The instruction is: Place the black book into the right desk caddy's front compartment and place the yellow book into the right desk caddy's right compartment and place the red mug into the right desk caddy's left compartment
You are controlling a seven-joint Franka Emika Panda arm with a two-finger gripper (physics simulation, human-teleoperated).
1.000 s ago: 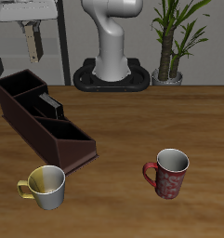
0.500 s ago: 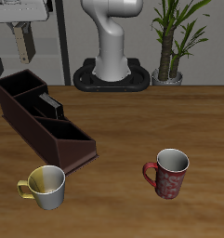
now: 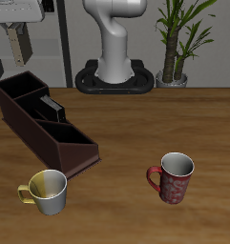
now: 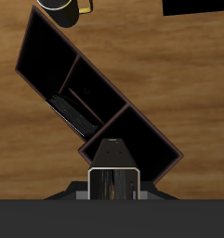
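Tool [image 3: 16, 48] hangs high above the right desk caddy [image 3: 40, 122]; fingers close together, holding nothing.

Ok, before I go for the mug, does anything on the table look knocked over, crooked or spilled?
Nothing stands out. The caddy sits flat on the table. The black book stands on edge in its narrow middle section, poking above the wall. The red mug and the cream mug are upright, with nothing spilled.

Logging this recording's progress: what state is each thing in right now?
black book: standing in the front compartment of the right desk caddy.
red mug: upright on the table, outside the caddy.
cream mug: upright on the table, by the caddy's low end.
gripper: raised above the caddy's tall end; jaws' state unclear.
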